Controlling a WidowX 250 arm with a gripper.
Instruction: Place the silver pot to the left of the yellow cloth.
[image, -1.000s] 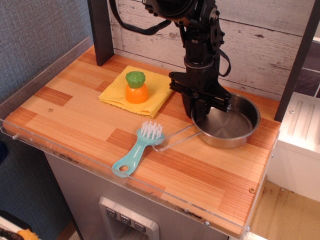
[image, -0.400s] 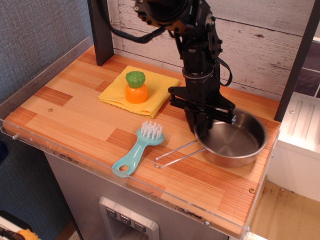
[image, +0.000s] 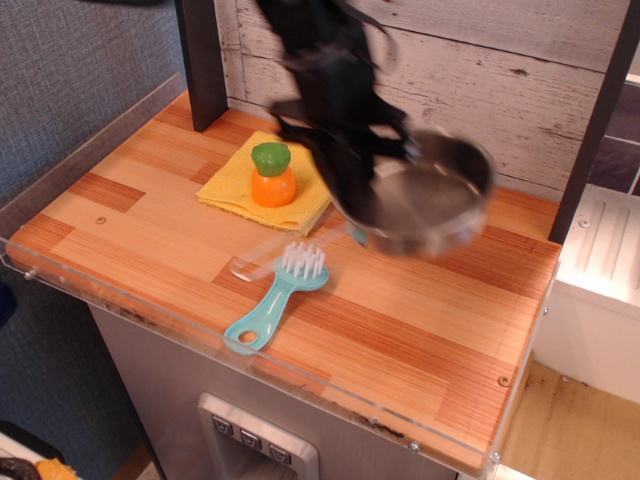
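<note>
The silver pot (image: 425, 200) is in the air above the middle of the table, blurred by motion, its wire handle (image: 262, 256) trailing down-left over the brush. My gripper (image: 357, 205) is shut on the pot's left rim and holds it up. The yellow cloth (image: 238, 185) lies flat at the back left of the table, left of the pot. An orange-and-green toy vegetable (image: 272, 175) stands on the cloth.
A teal dish brush (image: 275, 298) lies on the wooden table (image: 420, 330) near the front, under the pot's handle. A dark post (image: 203, 60) stands at the back left. A clear plastic rim (image: 120, 310) edges the front and left.
The pot has been lifted off the right of the table and carried left and up with my gripper. The arm has swung left toward the cloth.
</note>
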